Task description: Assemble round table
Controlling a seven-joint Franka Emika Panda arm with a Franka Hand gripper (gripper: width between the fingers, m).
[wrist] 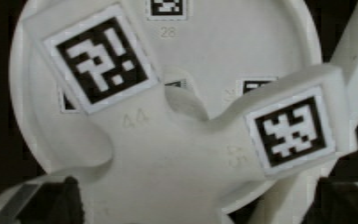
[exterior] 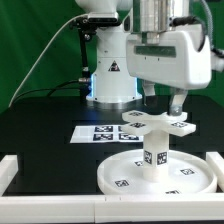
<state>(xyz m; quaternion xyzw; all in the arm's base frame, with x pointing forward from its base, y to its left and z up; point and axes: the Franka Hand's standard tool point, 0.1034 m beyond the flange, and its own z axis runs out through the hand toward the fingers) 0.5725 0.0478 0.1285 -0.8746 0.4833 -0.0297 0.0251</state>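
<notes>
The large round disc top (exterior: 120, 178) lies flat at the front of the table. The short thick leg (exterior: 155, 158) stands upright on its middle. The cross-shaped foot (exterior: 150, 121) sits on top of the leg. My gripper (exterior: 178, 112) comes down on the foot's arm at the exterior view's right. In the wrist view the foot (wrist: 194, 150) fills the picture with two tags showing. My gripper (wrist: 194, 205) has dark fingers (wrist: 43, 200) on either side of the foot's arm, wide open. The disc top (wrist: 247, 30) shows behind.
The marker board (exterior: 100, 133) lies flat just behind the disc. The white robot pedestal (exterior: 110, 80) stands at the back. White border rails sit at the exterior view's left (exterior: 10, 172) and right (exterior: 214, 165) of the black table.
</notes>
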